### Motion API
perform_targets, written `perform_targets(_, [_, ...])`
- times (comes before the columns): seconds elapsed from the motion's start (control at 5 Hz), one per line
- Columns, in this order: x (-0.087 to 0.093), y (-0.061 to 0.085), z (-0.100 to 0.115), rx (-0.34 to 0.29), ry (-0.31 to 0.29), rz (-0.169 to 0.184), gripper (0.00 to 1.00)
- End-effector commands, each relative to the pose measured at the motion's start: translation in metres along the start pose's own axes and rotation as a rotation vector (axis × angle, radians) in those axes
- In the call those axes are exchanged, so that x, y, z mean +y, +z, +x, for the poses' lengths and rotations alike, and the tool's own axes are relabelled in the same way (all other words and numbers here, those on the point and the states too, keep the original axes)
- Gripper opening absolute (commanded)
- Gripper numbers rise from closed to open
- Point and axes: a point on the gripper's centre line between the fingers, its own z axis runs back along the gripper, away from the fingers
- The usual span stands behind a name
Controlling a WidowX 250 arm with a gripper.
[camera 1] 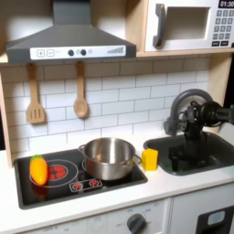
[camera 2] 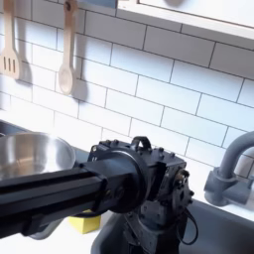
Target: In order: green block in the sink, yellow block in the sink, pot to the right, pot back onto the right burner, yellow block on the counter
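A black WidowX arm reaches down into the dark grey rounded-rectangular toy sink [camera 1: 187,155] at the first exterior view's right, its gripper [camera 1: 192,146] hanging low over the basin floor. The claw is spread wide and pinching nothing.

The small bright-yellow cube-like block [camera 1: 149,159] stands on the smooth cream-white counter [camera 1: 110,196], just beside the sink's rim on the first exterior view's left and close to the pot. In the second exterior view a corner of it [camera 2: 87,222] peeks out below the arm. The shiny steel round pot [camera 1: 109,157], lidless with two small side handles, sits on the black cooktop [camera 1: 78,175] on the burner nearer the sink. An orange oval toy with a green edge [camera 1: 37,170] rests on the burner farthest from the sink. The green block just shows beneath the claw on the sink floor.

Judging by this layout, the step in hand is the green block's pick-up from the sink, with the yellow block's turn ahead. Doing it well likely means closing on the green block low inside the basin, then lifting straight up clear of the rim and the dark curved faucet [camera 2: 232,164] before swinging away, without nudging the neighbouring pot.
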Motion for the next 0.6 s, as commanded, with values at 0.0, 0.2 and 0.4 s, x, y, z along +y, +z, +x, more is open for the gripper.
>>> perform_targets(0.0, [0.0056,-0.0079,-0.0011,0.007,0.038,0.012,1.00])
perform_targets(0.2, [0.0072,-0.0112,-0.0011,0.009,0.041,0.017,1.00])
perform_targets(0.4, [0.0090,-0.0093,-0.0001,-0.005,0.057,0.031,1.00])
